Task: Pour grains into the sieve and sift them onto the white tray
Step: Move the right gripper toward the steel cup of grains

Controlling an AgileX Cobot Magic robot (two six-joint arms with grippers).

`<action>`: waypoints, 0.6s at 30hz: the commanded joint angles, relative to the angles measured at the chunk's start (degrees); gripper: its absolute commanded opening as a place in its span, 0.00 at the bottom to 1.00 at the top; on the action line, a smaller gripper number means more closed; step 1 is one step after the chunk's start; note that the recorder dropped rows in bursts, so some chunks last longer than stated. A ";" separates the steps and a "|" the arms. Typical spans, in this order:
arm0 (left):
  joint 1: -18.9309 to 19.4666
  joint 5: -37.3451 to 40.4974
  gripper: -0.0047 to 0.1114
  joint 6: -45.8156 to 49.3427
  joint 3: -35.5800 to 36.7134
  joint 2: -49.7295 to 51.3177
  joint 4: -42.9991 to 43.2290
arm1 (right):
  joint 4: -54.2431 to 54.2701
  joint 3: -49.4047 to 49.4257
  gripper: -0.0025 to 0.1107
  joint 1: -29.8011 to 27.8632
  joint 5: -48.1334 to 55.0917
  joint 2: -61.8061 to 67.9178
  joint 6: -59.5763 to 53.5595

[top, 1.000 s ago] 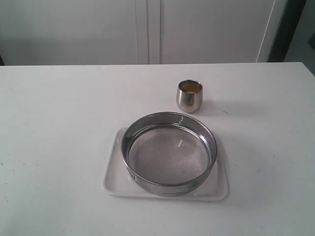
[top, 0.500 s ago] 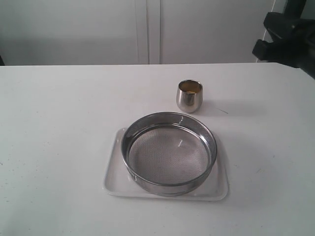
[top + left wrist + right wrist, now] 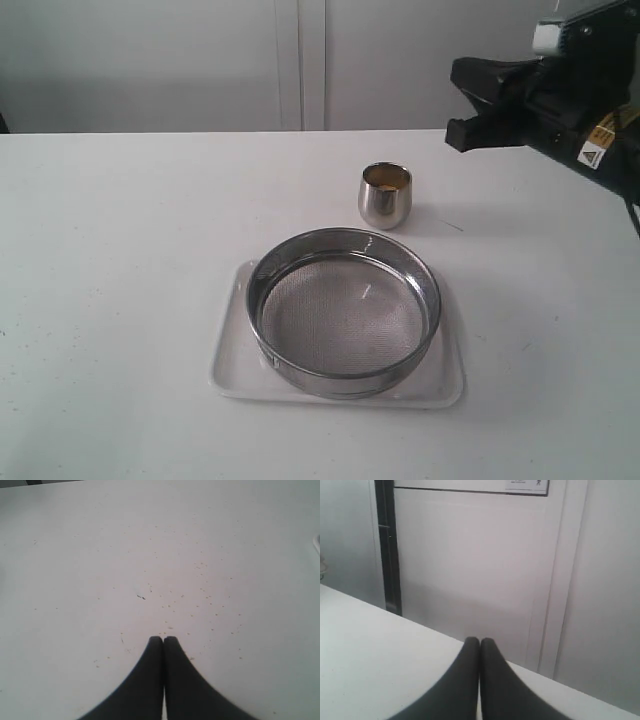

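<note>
The sieve [image 3: 345,312], a wide steel ring with mesh bottom, rests on the white tray [image 3: 232,362] near the table's front. Its mesh looks bare. Behind it stands a small shiny steel cup [image 3: 385,195] with yellowish grains [image 3: 386,178] inside. My right gripper [image 3: 458,105] hangs high at the far right, above and to the right of the cup, apart from it; in the right wrist view its tips [image 3: 480,641] are shut with nothing between them. My left gripper [image 3: 163,639] is shut over bare table speckled with a few stray grains [image 3: 205,587]; the exterior view does not show it.
The white table [image 3: 120,250] spreads wide around the tray. White cabinet doors [image 3: 300,60] stand behind its far edge. A sliver of the white tray's rim [image 3: 317,544] shows at the edge of the left wrist view.
My right arm has come into the exterior view from the upper right and moved left toward the cup. Sieve, tray and cup have not moved.
</note>
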 commanded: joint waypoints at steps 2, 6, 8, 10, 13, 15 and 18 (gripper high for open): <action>-0.33 -0.22 0.04 0.00 0.14 -0.22 -0.33 | -4.14 -3.29 0.02 0.09 -3.25 5.03 2.12; -0.33 -0.22 0.04 0.00 0.14 -0.22 -0.33 | -11.44 -6.19 0.02 0.09 -6.04 8.58 5.96; -0.33 -0.22 0.04 0.00 0.14 -0.22 -0.33 | -12.81 -7.34 0.02 0.09 -7.27 10.07 6.33; -0.33 -0.22 0.04 0.00 0.14 -0.22 -0.33 | -12.79 -7.91 0.02 0.09 -7.41 11.32 6.33; -0.33 -0.22 0.04 0.00 0.14 -0.22 -0.33 | -12.79 -8.58 0.02 0.09 -7.19 12.68 6.33; -0.33 -0.22 0.04 0.00 0.14 -0.22 -0.33 | -12.79 -9.11 0.02 0.09 -6.05 13.52 6.45; -0.33 -0.22 0.04 0.00 0.14 -0.22 -0.33 | -12.79 -10.05 0.02 0.09 -5.77 14.68 6.44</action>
